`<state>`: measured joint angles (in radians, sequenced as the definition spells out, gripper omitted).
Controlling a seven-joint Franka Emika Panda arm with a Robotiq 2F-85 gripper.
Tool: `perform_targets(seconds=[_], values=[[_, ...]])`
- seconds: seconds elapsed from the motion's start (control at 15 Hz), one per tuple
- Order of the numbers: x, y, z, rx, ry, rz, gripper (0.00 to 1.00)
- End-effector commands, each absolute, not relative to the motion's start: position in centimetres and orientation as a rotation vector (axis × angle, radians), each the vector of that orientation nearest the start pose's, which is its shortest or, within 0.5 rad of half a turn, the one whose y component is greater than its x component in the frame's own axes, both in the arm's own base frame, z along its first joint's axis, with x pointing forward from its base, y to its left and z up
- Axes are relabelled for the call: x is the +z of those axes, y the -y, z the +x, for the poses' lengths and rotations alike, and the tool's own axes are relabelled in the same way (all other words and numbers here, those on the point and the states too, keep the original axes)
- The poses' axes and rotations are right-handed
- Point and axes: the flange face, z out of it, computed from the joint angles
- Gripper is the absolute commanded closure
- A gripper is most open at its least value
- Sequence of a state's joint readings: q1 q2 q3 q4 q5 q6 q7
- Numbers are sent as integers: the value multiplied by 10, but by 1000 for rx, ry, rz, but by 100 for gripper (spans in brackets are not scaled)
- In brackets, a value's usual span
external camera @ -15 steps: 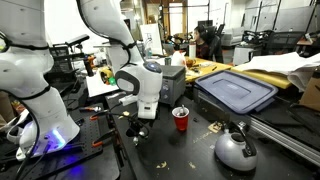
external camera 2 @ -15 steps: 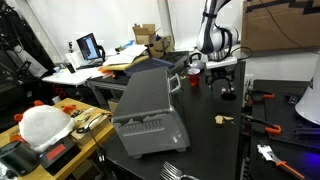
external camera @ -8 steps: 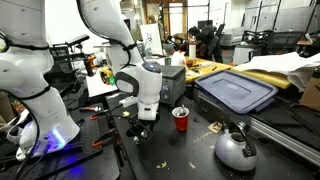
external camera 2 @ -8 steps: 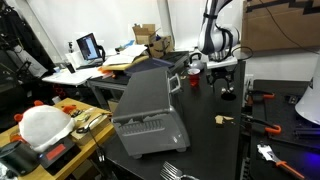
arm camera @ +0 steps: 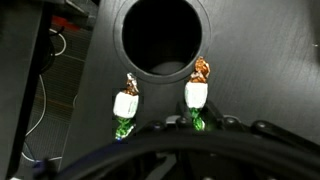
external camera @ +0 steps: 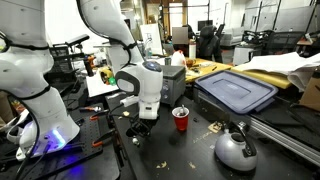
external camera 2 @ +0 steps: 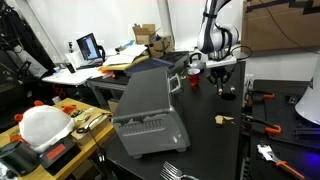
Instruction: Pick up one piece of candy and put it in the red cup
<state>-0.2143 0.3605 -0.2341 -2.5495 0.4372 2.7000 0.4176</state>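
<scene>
The red cup (external camera: 180, 119) stands as half a second earlier; the gripper has been closing and the background person (external camera: 210, 40) has shifted. The gripper hangs low over the dark surface (external camera: 190, 150), near the upright cup, whose contents cannot be made out. The jaws are partly closed and still closing. The wrist view shows a wrapped candy (arm camera: 125, 105) and a second candy (arm camera: 196, 96) lying side by side, apart

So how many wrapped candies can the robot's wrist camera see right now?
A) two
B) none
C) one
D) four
A: the wrist view shows two wrapped candies lying side by side on the dark surface, one candy and a second candy, with a clear gap between them.
</scene>
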Motion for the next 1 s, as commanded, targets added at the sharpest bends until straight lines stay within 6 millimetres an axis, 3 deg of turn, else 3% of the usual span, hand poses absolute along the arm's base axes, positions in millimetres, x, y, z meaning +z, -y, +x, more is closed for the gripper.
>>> perform_targets(seconds=[0.0,0.4,0.93], values=[[133,204,363,275,-1833,-2444,100],[158,190,375,262,-1772,-2474,100],[229,148,415,183,-1588,-2618,100]])
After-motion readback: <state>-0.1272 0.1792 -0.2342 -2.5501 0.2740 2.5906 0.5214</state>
